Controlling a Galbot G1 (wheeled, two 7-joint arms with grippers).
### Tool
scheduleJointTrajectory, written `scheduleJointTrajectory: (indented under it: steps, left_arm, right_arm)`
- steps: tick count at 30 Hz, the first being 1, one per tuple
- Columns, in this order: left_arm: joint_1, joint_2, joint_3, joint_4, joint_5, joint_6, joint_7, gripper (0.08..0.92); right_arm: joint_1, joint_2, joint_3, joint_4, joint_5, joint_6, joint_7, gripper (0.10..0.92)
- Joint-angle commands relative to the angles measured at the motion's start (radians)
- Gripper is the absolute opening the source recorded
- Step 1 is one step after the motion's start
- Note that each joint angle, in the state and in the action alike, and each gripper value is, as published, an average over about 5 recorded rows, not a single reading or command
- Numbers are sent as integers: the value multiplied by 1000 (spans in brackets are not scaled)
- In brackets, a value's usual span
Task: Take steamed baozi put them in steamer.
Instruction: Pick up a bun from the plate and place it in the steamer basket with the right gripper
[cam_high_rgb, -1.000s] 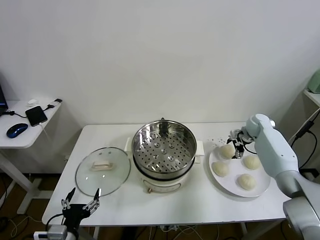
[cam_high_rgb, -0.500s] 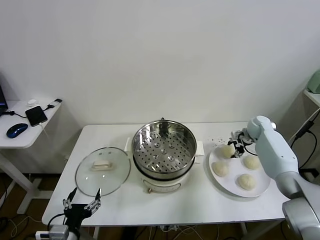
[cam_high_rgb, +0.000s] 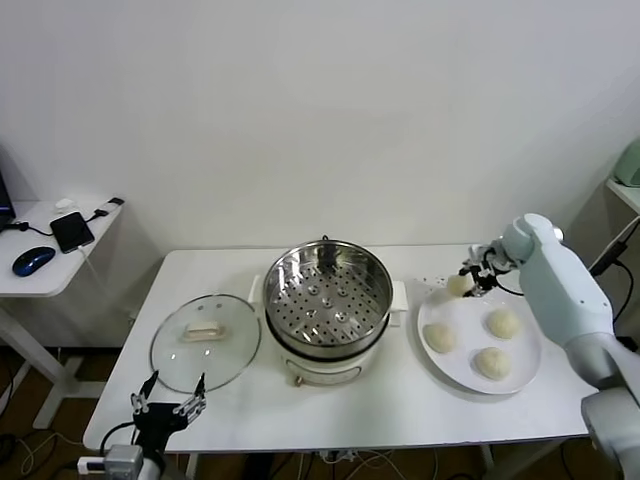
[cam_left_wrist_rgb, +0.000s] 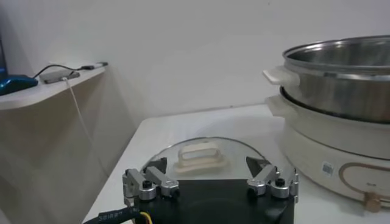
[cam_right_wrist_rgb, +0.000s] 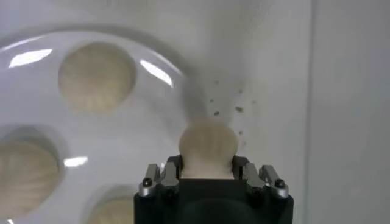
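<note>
We can read no text, number or brand anywhere in these views. Some marks we find stand on the white electric base of the round shiny stainless-steel steamer (cam_left_wrist_rgb: 341, 131): a small pale sticker (cam_left_wrist_rgb: 328, 168) with dark specks, too small for us to make out, and beside it a thin orange outline (cam_left_wrist_rgb: 364, 175) around the control area, with faint grey lettering inside that we cannot make out. The black phone (cam_high_rgb: 72, 231) on the side shelf shows us a blank dark screen.

A pale grey-white, rounded right arm (cam_high_rgb: 565, 295) ends in a black gripper (cam_high_rgb: 478, 279) with silver screws and thin black cables.
</note>
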Motion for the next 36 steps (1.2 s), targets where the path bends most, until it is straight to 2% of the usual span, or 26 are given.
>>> scheduleJointTrajectory:
  steps: [1, 7, 10, 13, 16, 21, 36]
  left_arm:
    - [-19, 0, 3, 2, 10, -2, -8, 823]
    - [-34, -10, 10, -4, 12, -6, -20, 823]
    - [-31, -13, 13, -12, 12, -7, -23, 823]
    - [-23, -15, 16, -21, 12, -9, -26, 823]
    - [-15, -19, 18, -25, 14, -12, -27, 823]
    - [-9, -28, 22, -25, 19, -16, -31, 823]
    - [-2, -42, 22, -32, 20, -22, -37, 823]
  right_arm:
    - [367, 111, -297, -70, 296, -22, -134, 551]
    - [485, 245, -496, -106, 560, 25, -224, 551]
    - [503, 291, -583, -131, 678, 159, -228, 551]
    - [500, 319, -660, -132, 723, 329, -226, 551]
    - [485, 346, -708, -122, 690, 486, -218, 551]
    - [454, 400, -719, -122, 539, 663, -172, 551]
    - [334, 442, -775, -128, 245, 691, 103, 551]
